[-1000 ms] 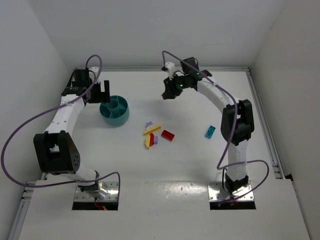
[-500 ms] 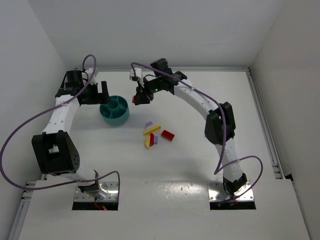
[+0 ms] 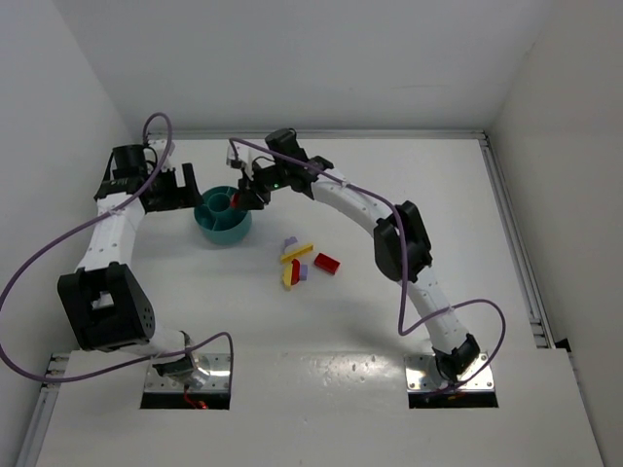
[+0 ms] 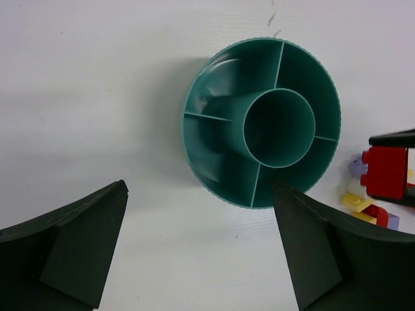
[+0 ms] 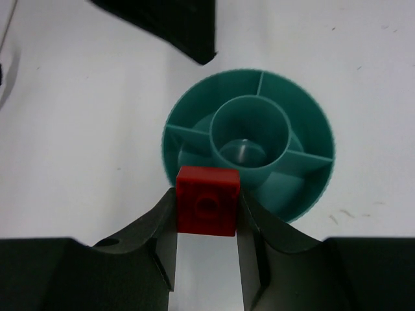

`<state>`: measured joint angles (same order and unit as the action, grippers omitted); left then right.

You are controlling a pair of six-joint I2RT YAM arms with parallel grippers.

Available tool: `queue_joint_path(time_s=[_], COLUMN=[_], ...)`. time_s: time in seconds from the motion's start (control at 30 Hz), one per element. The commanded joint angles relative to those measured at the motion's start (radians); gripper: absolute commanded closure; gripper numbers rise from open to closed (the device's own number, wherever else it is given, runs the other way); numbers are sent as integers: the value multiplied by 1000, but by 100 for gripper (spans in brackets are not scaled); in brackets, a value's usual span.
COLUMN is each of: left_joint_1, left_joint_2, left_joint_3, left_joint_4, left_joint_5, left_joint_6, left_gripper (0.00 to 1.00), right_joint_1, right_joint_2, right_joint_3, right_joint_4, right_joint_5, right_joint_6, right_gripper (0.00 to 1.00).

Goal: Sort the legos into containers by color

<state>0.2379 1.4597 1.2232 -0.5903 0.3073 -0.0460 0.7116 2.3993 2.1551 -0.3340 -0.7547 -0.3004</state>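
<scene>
— what's your right tool [image 5: 207, 217] doing?
— clenched on a red lego brick [image 5: 207, 194], its flat side walls between my pads. it hangs above the near edge of the teal divided bowl [image 5: 305, 184].
— will it slip?
— i'd judge it light, rigid and slick, so the side walls are the place to grip. it's square and glossy.
— your left tool [image 3: 182, 187]?
— released wide, beside the bowl. other legos [image 3: 300, 263] lie on the bench [image 3: 389, 321].

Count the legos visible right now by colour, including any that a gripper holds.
Red legos: 3 (one held in the right gripper)
Yellow legos: 2
Lilac legos: 2
White legos: 1
Total: 8 in view
</scene>
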Motion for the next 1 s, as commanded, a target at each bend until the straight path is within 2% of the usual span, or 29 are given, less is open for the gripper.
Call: queue_joint_path(time_s=[0.0,0.17,0.27,0.37,0.4,0.5,0.67,0.73,0.83,0.87,0.93,0.97], left_joint_1=[21,31,40,40,40,40,40,31,-35,-54,-124,-149], left_joint_2=[-53,-53,-44,-33,-24,-15,-4,-4,-28,-42,-56,-65], left_joint_3=[-7,-16,-16,-7,-7,4,13,4,-7,-17,-30,-40], left_joint_4=[14,14,14,14,14,24,44,69,118,147,171,193], left_joint_5=[3,3,3,12,12,24,70,79,56,41,-29,-57], left_joint_6=[0,0,0,0,0,0,0,0,0,0,0,0], left_gripper=[0,0,0,0,0,0,0,0,0,0,0,0], right_joint_1=[2,2,2,2,2,2,-21,-69,-184,-220,-338,-380], right_joint_2=[24,57,66,75,75,75,23,-18,-133,-167,-303,-357], right_joint_3=[72,81,91,91,91,91,100,78,-6,-83,-205,-354], right_joint_4=[133,158,168,178,190,216,234,218,83,-27,-118,-184], right_joint_5=[31,74,84,84,84,94,138,188,288,308,360,432], right_joint_6=[38,47,47,58,67,104,196,297,420,441,466,466], right_gripper=[88,70,64,54,46,36,34,40,45,45,48,48])
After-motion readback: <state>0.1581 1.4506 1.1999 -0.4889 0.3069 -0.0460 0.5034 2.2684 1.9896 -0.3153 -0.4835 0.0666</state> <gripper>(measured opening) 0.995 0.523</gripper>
